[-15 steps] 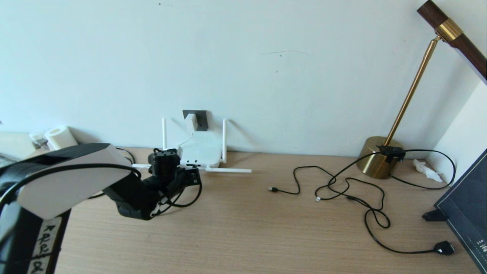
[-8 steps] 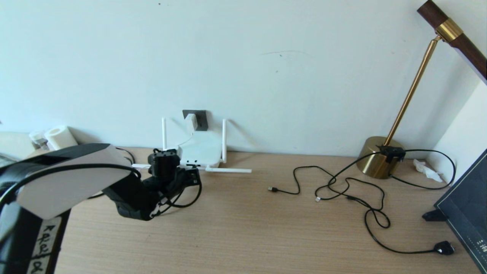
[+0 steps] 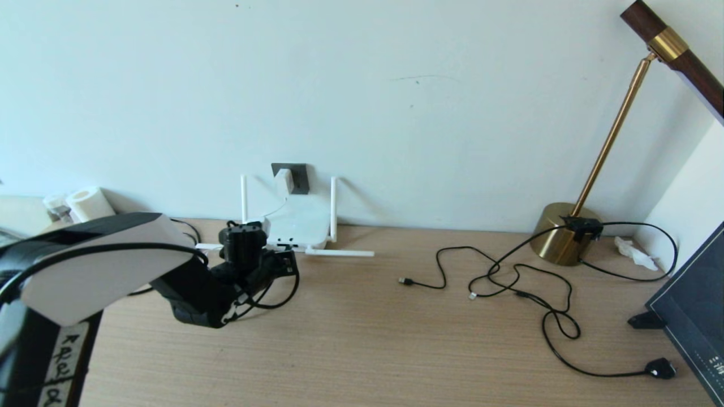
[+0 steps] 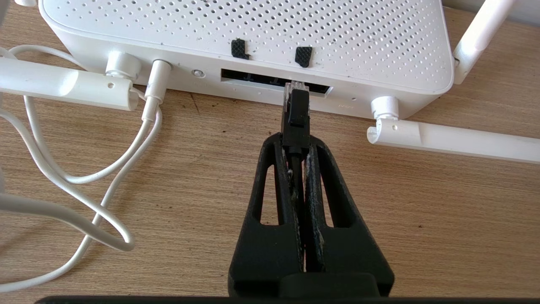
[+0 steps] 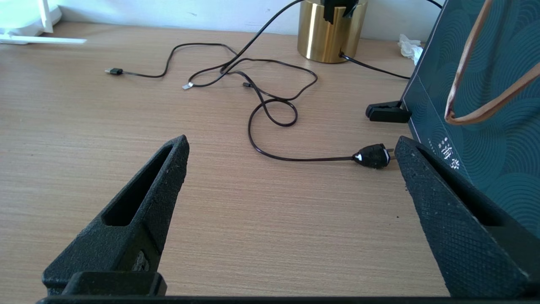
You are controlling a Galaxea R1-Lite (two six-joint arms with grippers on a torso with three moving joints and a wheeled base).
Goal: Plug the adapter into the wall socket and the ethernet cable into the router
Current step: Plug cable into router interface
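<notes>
The white router (image 3: 297, 223) lies against the wall with its antennas spread, and its port edge (image 4: 274, 82) faces my left gripper. The white adapter (image 3: 284, 181) sits in the dark grey wall socket (image 3: 298, 177) above the router. My left gripper (image 4: 295, 145) is shut on the ethernet cable (image 4: 295, 112) just behind its black plug. The plug's clear tip is at the mouth of the dark port slot. In the head view the left gripper (image 3: 285, 263) is right in front of the router. My right gripper (image 5: 293, 143) hangs open over bare table, holding nothing.
The adapter's white cord (image 4: 84, 177) loops on the table beside the router. Thin black cords (image 3: 509, 277) sprawl at the right, ending in a small black plug (image 5: 373, 155). A brass lamp base (image 3: 560, 234) and a dark teal box (image 3: 696, 305) stand at the right.
My left gripper with the plug has stayed still in front of the router. Nothing else has moved either.
</notes>
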